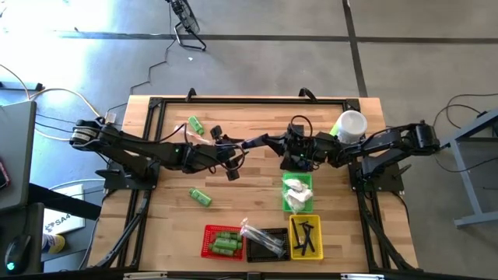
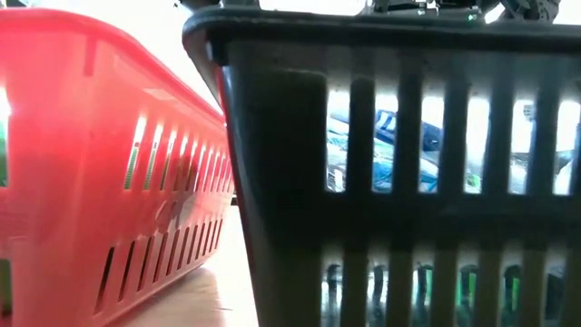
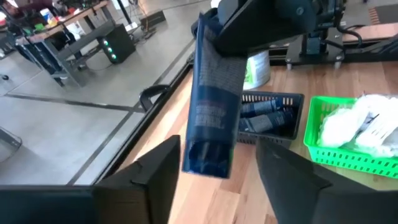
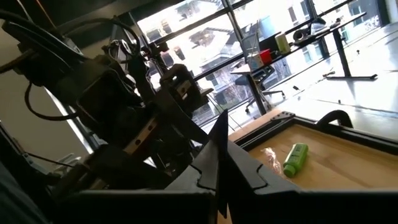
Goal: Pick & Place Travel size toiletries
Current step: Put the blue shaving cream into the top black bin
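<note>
A dark navy tube (image 3: 211,106) is up in the air over the table's middle, held by my right gripper (image 1: 263,143), which is shut on it. My left gripper (image 3: 217,149) is open. Its two fingers stand on either side of the tube's free lower end with a gap on each side. Beyond the tube a black basket (image 3: 270,118) holds more navy tubes and a green basket (image 3: 348,158) holds white packets. Two green bottles (image 1: 194,124) (image 1: 200,196) lie flat on the table. My right gripper holds the navy tube by its upper end (image 3: 214,37), pinched between the two fingers, coming in about level from the table's right. The tube is lifted clear of the table. Its free end (image 3: 208,158) reaches down between my left gripper's open fingers.
A white cup (image 1: 351,124) stands at the far right. At the near edge sit a red basket (image 1: 208,233) with green bottles, a black basket (image 1: 276,233) with clear-wrapped toothbrushes and a yellow basket (image 1: 294,233) with black razors. The red and black baskets fill the low view.
</note>
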Action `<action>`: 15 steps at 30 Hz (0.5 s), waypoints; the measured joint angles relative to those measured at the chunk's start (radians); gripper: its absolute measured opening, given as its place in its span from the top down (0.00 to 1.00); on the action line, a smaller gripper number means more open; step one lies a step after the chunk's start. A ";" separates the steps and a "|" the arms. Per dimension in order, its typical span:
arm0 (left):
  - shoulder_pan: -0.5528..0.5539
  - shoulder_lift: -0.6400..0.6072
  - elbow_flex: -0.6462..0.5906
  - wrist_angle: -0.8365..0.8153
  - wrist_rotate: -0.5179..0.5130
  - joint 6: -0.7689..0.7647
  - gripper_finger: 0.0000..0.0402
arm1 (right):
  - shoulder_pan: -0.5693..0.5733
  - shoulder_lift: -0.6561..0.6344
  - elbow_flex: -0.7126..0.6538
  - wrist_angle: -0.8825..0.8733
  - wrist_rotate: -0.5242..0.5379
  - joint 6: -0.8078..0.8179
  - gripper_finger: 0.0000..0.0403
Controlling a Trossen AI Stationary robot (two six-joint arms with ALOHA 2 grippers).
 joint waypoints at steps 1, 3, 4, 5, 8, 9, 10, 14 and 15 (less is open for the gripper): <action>0.000 0.000 0.005 0.000 0.000 0.013 0.48 | 0.000 0.000 0.000 0.000 0.008 -0.010 0.99; 0.000 -0.007 0.013 -0.013 0.001 0.035 0.44 | 0.000 -0.007 0.000 -0.004 0.011 -0.027 0.99; 0.000 -0.014 0.017 -0.023 0.000 0.040 0.43 | -0.001 -0.014 0.000 -0.011 0.012 -0.032 0.99; 0.000 -0.022 0.022 -0.030 0.000 0.040 0.43 | -0.001 -0.025 0.000 -0.022 0.012 -0.037 0.99; 0.000 -0.049 0.024 -0.061 0.000 0.016 0.42 | 0.000 -0.066 0.000 -0.084 0.029 -0.062 0.99; 0.000 -0.057 0.024 -0.070 0.001 0.001 0.42 | 0.000 -0.086 0.000 -0.124 0.042 -0.071 0.99; 0.000 -0.065 0.024 -0.089 0.001 -0.012 0.42 | 0.000 -0.110 0.000 -0.173 0.056 -0.079 0.99; 0.000 -0.088 0.023 -0.139 0.002 -0.063 0.42 | -0.001 -0.208 0.000 -0.372 0.112 -0.084 0.99; 0.000 -0.091 0.023 -0.154 0.002 -0.072 0.42 | 0.000 -0.232 0.000 -0.423 0.121 -0.081 0.99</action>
